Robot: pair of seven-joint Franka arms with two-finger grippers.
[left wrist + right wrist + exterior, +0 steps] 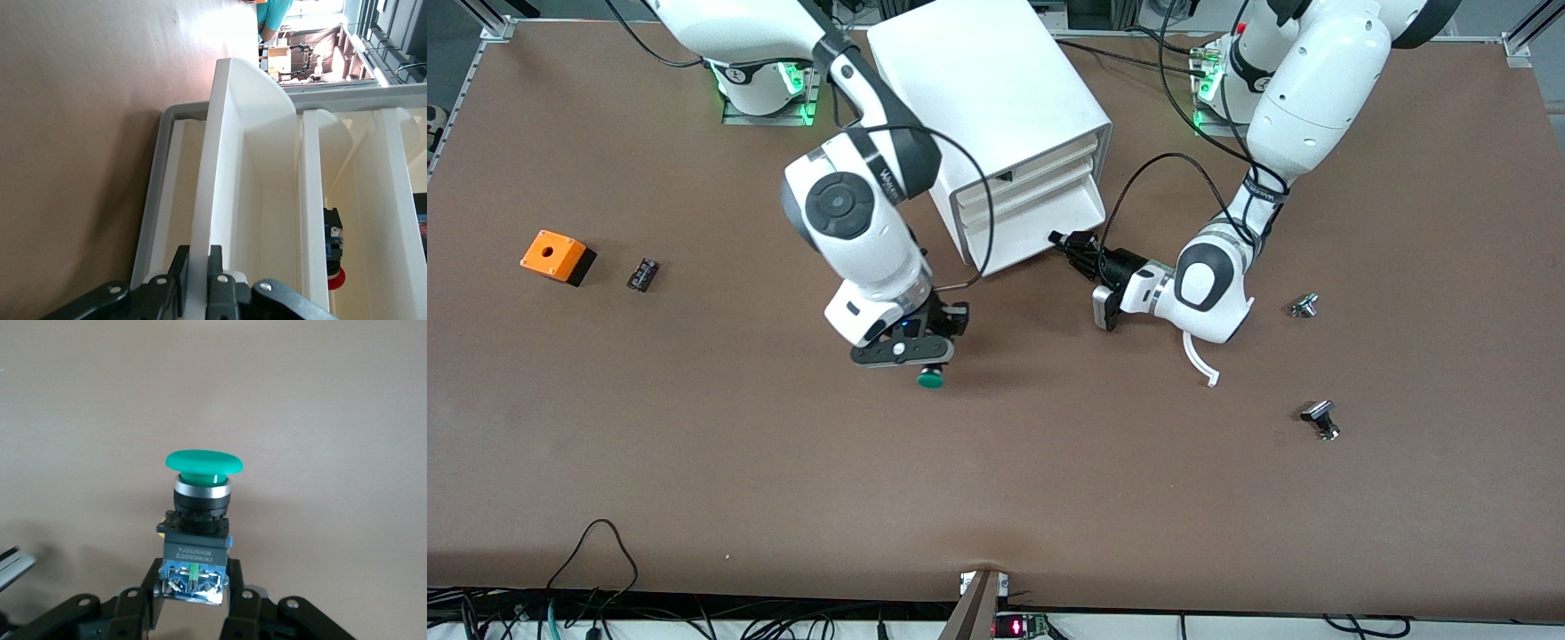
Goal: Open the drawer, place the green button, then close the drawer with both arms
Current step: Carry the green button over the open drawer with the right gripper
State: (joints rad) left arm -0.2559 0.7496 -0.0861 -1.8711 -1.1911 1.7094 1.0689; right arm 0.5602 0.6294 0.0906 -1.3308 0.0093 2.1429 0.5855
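Loose parts on brown table (694, 462)
Orange box (557, 256) and black block (642, 274) at 9 o'clock; two metal pieces (1304, 306) (1321, 419) at 3 o'clock.

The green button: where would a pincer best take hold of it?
By its square black body, as the right pincer does now: the button has flat sides there below the round, overhanging green cap, so the fingers close from either side, coming from the base end.

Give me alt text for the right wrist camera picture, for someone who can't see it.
The right gripper is shut on the button, pinching its blue-and-black base so the round green cap points away from the camera. Bare brown table fills the rest of the view.
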